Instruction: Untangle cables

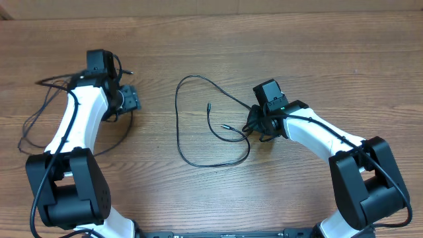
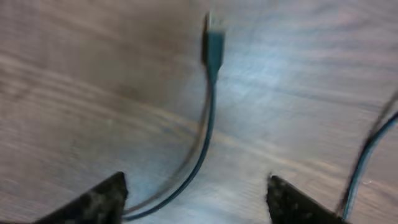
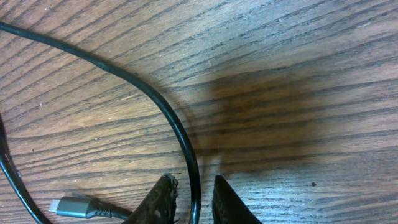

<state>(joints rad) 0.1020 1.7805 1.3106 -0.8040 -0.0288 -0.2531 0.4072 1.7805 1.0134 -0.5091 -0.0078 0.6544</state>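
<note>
Right end effector [image 3: 193, 182] straddles cable [image 3: 174, 121] between part-open fingertips.

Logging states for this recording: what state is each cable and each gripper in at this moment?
Thin black middle cable: one open loop, between the right gripper's open fingers at its right side.
Thin black left cable: lying slack, apart from the middle cable.
Left gripper: open, straddling the left cable.
Right gripper: part open around the middle cable.
</note>
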